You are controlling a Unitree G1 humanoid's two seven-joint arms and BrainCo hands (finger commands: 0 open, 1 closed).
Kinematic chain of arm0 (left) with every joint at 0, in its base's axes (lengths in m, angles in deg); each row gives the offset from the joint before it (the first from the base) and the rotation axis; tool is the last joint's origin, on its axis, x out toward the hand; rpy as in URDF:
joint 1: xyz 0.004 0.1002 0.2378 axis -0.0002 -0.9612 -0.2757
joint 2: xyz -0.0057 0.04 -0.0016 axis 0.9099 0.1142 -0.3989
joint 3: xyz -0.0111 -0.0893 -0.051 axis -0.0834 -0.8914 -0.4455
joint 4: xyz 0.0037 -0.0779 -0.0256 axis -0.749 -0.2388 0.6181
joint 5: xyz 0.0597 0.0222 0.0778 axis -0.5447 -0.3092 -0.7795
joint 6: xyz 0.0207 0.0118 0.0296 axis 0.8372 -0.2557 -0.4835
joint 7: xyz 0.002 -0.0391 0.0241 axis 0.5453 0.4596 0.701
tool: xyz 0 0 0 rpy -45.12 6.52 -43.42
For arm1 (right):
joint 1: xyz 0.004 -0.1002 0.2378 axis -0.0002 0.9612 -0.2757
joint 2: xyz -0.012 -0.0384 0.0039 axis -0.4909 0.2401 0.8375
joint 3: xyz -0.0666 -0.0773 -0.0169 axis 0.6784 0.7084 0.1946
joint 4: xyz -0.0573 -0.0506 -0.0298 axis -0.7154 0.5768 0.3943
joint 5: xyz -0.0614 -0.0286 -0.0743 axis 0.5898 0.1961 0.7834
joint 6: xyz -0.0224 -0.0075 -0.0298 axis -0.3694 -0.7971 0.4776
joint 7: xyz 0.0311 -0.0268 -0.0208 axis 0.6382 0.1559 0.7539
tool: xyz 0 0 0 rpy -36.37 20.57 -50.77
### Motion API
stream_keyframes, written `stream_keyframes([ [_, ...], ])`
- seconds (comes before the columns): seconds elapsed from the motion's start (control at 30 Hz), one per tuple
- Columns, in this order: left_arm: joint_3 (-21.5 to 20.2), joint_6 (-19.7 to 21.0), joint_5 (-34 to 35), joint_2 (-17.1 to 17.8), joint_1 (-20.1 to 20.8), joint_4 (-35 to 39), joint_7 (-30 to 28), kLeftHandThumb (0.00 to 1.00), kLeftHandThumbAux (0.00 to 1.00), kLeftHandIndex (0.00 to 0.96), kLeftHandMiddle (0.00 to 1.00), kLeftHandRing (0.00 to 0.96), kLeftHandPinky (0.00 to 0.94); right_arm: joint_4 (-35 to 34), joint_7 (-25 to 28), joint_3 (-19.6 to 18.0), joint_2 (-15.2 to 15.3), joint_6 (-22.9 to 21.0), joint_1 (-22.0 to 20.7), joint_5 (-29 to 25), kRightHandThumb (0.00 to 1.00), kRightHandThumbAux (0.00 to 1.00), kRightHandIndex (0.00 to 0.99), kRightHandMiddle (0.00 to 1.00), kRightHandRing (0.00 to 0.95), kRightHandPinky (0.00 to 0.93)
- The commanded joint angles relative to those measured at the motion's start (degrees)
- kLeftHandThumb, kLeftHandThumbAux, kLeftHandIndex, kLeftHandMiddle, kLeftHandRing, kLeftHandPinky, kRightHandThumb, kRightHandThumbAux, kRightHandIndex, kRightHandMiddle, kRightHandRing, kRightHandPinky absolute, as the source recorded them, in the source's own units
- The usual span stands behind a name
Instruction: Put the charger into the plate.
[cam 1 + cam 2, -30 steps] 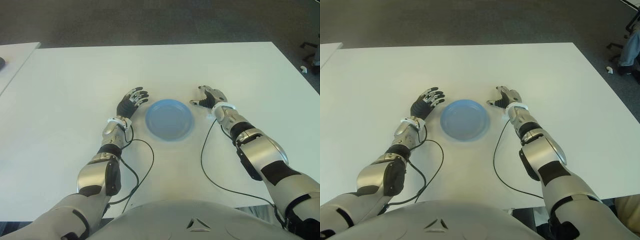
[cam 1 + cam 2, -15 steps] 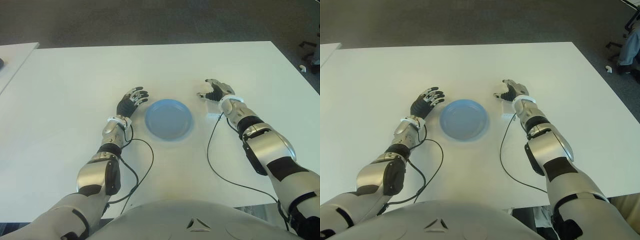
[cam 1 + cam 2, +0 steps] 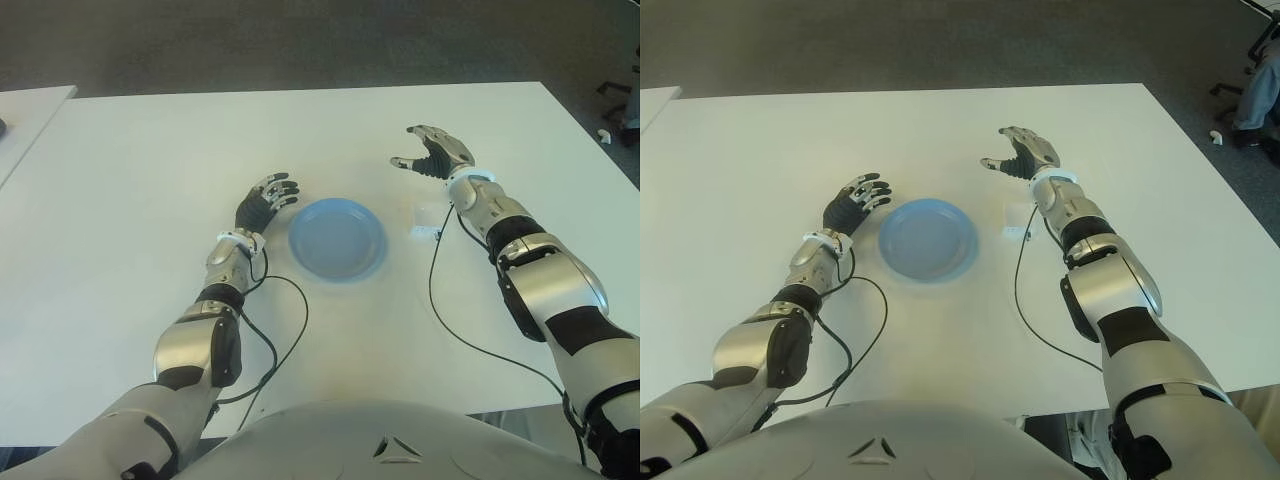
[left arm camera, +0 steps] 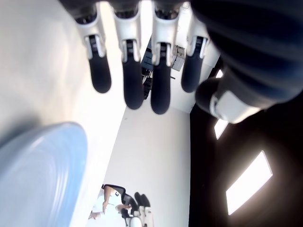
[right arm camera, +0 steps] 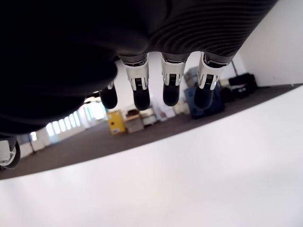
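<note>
The blue plate (image 3: 337,238) sits on the white table (image 3: 150,160) in front of me. A small white charger (image 3: 425,219) lies flat on the table just right of the plate, outside its rim. My right hand (image 3: 431,154) is beyond the charger, with nothing in it; its fingers (image 5: 171,87) are straight over bare table in the right wrist view. My left hand (image 3: 266,203) shows just left of the plate, fingers (image 4: 131,71) spread, with the plate's rim (image 4: 42,165) close by in the left wrist view.
A black cable (image 3: 445,320) trails from my right forearm across the table near the charger, and another (image 3: 285,320) loops beside my left forearm. A second white table (image 3: 25,115) stands at the far left. Dark carpet lies beyond the far edge.
My right hand has drawn back from beside the plate, moving right and farther away, uncovering the charger on the table. The left hand and the plate have stayed put.
</note>
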Motion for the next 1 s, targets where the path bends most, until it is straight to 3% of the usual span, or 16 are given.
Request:
stream_keyframes([
  [0.03, 0.52, 1.79, -1.31, 0.02, -1.14, -1.97, 1.62, 0.000, 0.575, 0.294, 0.378, 0.346, 0.308, -0.60, 0.17, 0.35, 0.39, 1.14, -0.28, -0.25, 0.157, 0.290, 0.000, 0.000, 0.000, 0.000],
  [0.83, 0.64, 2.58, -1.53, 0.14, -0.76, -2.50, 2.21, 0.015, 0.567, 0.294, 0.376, 0.347, 0.320, -0.74, -0.20, 0.80, 1.04, 2.39, 0.09, 0.14, 0.174, 0.269, 0.000, 0.000, 0.000, 0.000],
  [1.0, 0.43, 2.80, -1.27, 0.04, -0.77, -2.41, 2.15, 0.009, 0.572, 0.297, 0.377, 0.350, 0.324, -1.36, -1.02, 1.39, 2.00, 4.70, 3.51, 0.38, 0.208, 0.252, 0.000, 0.000, 0.000, 0.000],
])
